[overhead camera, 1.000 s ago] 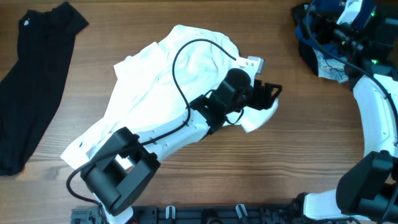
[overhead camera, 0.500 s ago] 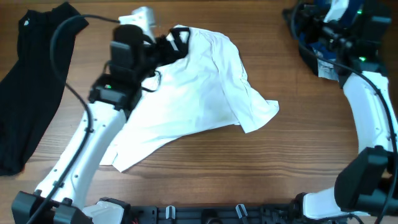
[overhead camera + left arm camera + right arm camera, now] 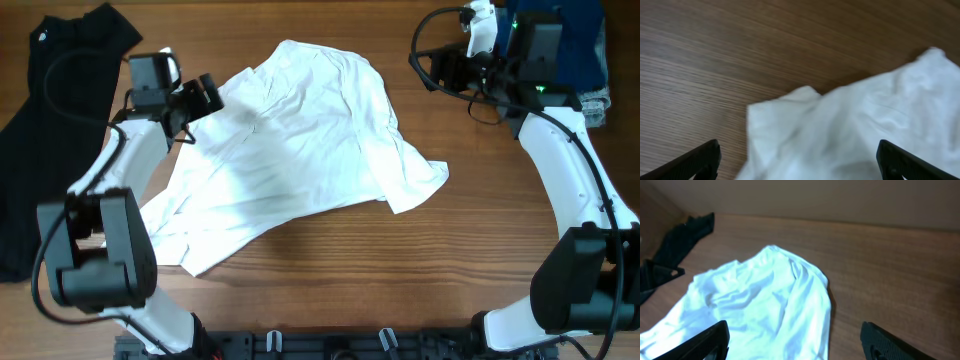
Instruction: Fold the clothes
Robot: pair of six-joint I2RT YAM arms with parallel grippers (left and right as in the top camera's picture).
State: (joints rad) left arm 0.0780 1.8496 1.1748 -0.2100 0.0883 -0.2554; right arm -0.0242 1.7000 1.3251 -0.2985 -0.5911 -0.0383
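Black cloth, a long dark garment [image 3: 45,130], lies along the left edge of the wooden table [image 3: 330,270], well apart from the rest.

Just right of it stands the left gripper [image 3: 203,95], at the upper left border of the white T-shirt [image 3: 300,150]. Its fingers are spread wide and hold nothing. In the left wrist view the two fingertips [image 3: 700,159] sit at opposite sides of the picture, with a rumpled corner of the T-shirt [image 3: 855,125] lying on bare wood between and beyond them. The fingers do not touch the cloth.

The T-shirt lies in the middle of the table, loosely spread and creased, one corner reaching toward the near left and another flap pointing right.

Farther right, the right gripper [image 3: 438,72] hangs near the far edge of the table, apart from the T-shirt and aimed toward it. Its fingers [image 3: 707,339] are also wide apart and empty.

Behind the right arm, in the far right corner, rests a pile of blue cloth [image 3: 590,55].
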